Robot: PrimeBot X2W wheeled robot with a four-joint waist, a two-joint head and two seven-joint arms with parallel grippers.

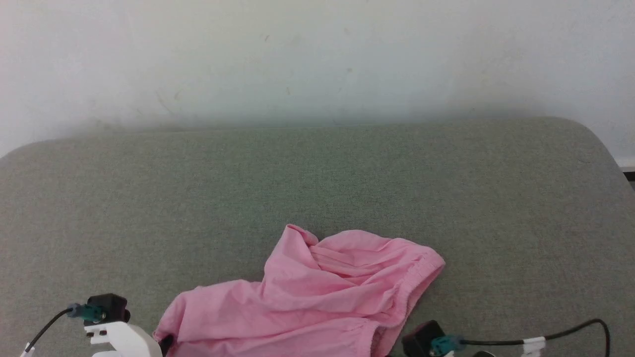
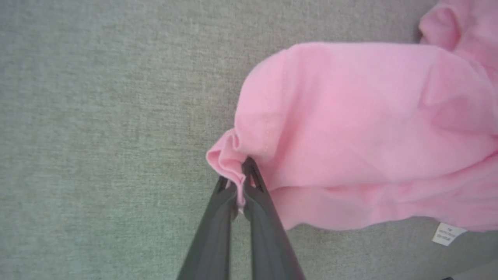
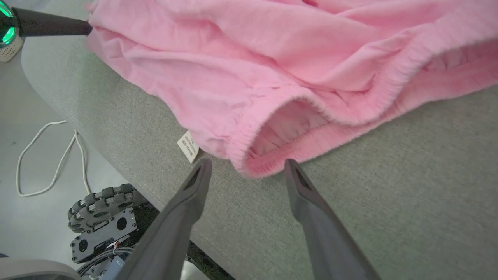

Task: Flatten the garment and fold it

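Your garment [image 1: 307, 297] lies crumpled at the near edge of the grey padded surface [image 1: 198, 198]; its lower part is cut off by the bottom of the head view. Your left gripper [image 2: 238, 177] is clamped on a bunched fold at one corner, with pink cloth pinched between the tips. Your right gripper [image 3: 247, 167] is spread and holds nothing, its tips either side of the gathered waistband [image 3: 268, 165] and just short of it. You can't tell if those tips touch the surface. In the head view the left wrist [image 1: 124, 337] and right wrist [image 1: 421, 339] sit at the bottom edge, their fingers hidden or cropped. The white label [image 3: 188, 146] pokes out from under the cloth, its print too small to read. Past the surface's edge are a white cord [image 3: 46, 155] on the floor and a wheel [image 3: 103, 198], partly hidden.
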